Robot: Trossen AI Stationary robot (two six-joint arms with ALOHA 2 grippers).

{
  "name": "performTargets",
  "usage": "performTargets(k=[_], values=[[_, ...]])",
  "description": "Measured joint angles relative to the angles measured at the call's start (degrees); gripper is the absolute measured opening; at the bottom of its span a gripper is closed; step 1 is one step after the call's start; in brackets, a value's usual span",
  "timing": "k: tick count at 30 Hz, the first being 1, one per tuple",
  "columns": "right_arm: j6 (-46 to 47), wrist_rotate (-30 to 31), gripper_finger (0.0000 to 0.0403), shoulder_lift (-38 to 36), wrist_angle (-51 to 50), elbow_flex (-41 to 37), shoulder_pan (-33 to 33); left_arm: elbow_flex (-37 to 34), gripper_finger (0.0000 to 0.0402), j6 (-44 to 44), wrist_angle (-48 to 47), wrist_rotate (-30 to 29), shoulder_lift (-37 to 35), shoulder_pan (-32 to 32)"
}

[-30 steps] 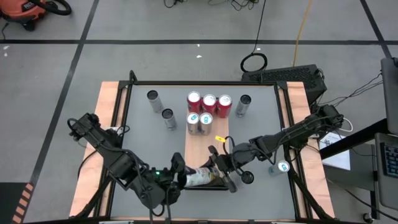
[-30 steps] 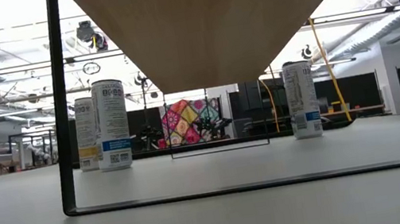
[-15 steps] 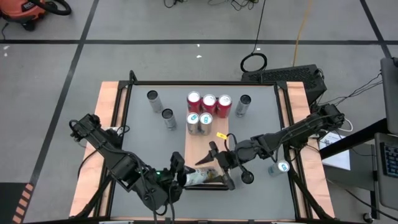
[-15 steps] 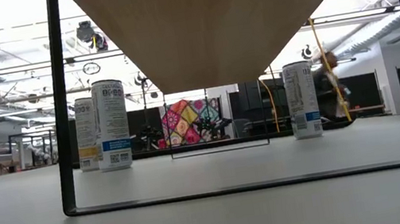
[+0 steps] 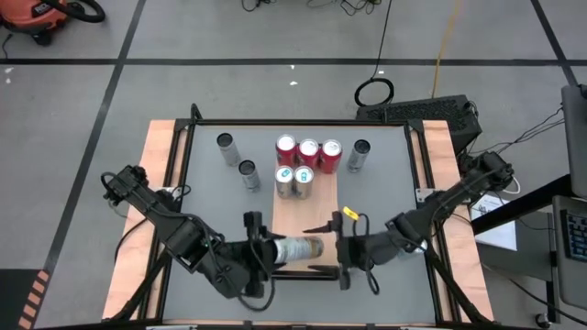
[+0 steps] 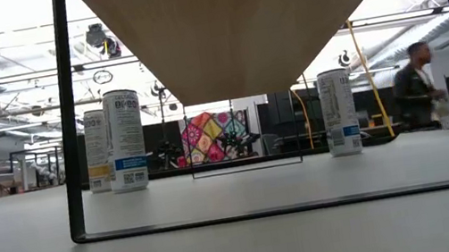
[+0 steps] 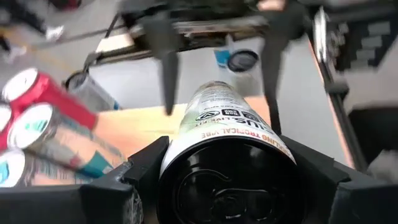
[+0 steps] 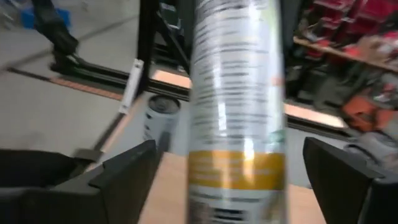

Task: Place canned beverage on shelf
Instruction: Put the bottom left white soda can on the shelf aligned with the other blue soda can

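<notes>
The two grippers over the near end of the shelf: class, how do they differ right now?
The left gripper is closed on a pale can held lying sideways; the right gripper holds nothing.
The left gripper's fingers press the can's base end; the right gripper's stand wide apart, clear of the can's other end.
The left gripper reaches in from the left of the shelf, the right from the right.
Both hover at the shelf's near end, facing each other.

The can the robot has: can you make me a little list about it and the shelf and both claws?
held can: white can, lying sideways over the near end of the shelf
shelf: wooden board on the grey table
cans on shelf: three red in the far row, two white-topped in front of them
left gripper: shut on the white can's base
right gripper: open, beside the can's other end, not gripping it
</notes>
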Motion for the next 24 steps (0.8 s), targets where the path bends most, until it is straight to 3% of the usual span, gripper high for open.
performTargets(k=[6, 13, 24], values=[[2.13, 7.87, 0.0343, 0.0, -3.72, -0.04, 1.04, 0.0, 0.0247, -7.99, 0.18, 2.82, -0.56, 3.51], [3.42, 8.6, 0.033, 0.02, -7.42, -0.09, -0.17, 0.28, 0.0247, -12.93, 1.0, 3.8, -0.63, 6.06], [-1.34, 11.37, 0.0202, 0.02, -7.99, -0.1, -1.41, 0.33, 0.0247, -12.86, 3.72, 5.4, -0.63, 8.22]])
